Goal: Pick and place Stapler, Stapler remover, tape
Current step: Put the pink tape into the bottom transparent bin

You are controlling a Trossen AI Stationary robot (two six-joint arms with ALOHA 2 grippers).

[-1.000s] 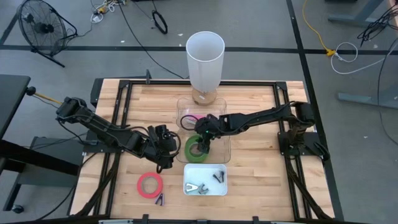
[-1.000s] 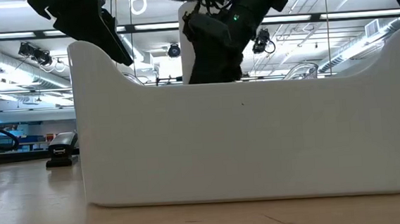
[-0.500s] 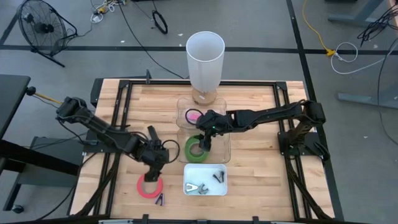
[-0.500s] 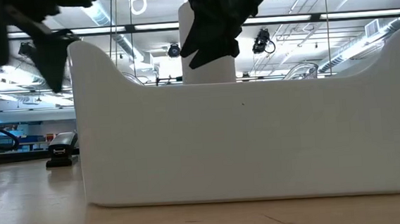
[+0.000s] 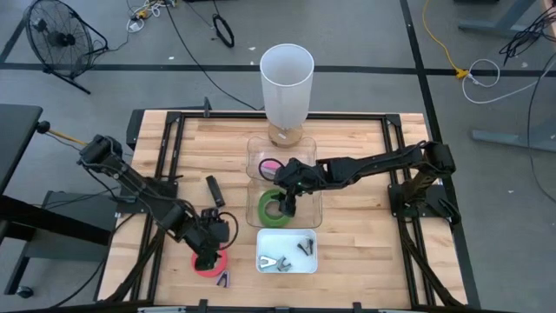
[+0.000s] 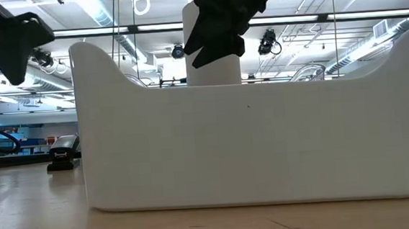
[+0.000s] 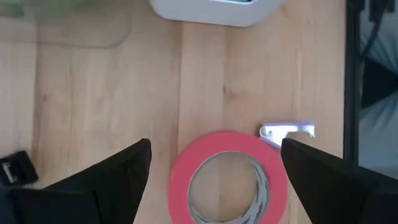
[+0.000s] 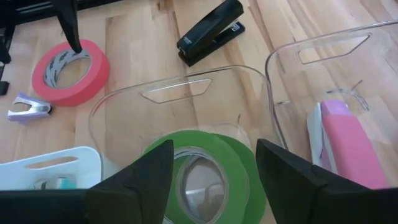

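Note:
A red tape roll (image 5: 209, 259) lies flat on the table near its near edge. My left gripper (image 5: 207, 246) is open just above it, one finger on each side of the roll (image 7: 227, 179), touching nothing. A purple stapler remover (image 7: 287, 131) lies beside the roll. My right gripper (image 5: 287, 201) is open and empty over a green tape roll (image 8: 200, 169), which lies in the nearer clear bin (image 8: 124, 106). The pink stapler (image 8: 348, 142) lies in the farther clear bin (image 5: 261, 148).
A black stapler (image 5: 214, 190) lies on the table left of the bins. A white tray (image 5: 306, 261) with small parts stands at the near edge and fills the low view (image 6: 249, 140). A tall white cylinder (image 5: 287, 83) stands behind the bins.
My left gripper has gone toward the table's near edge, from beside the black stapler to over the red tape roll. The black stapler now lies in the open on the table. My right gripper has risen a little over the green tape roll.

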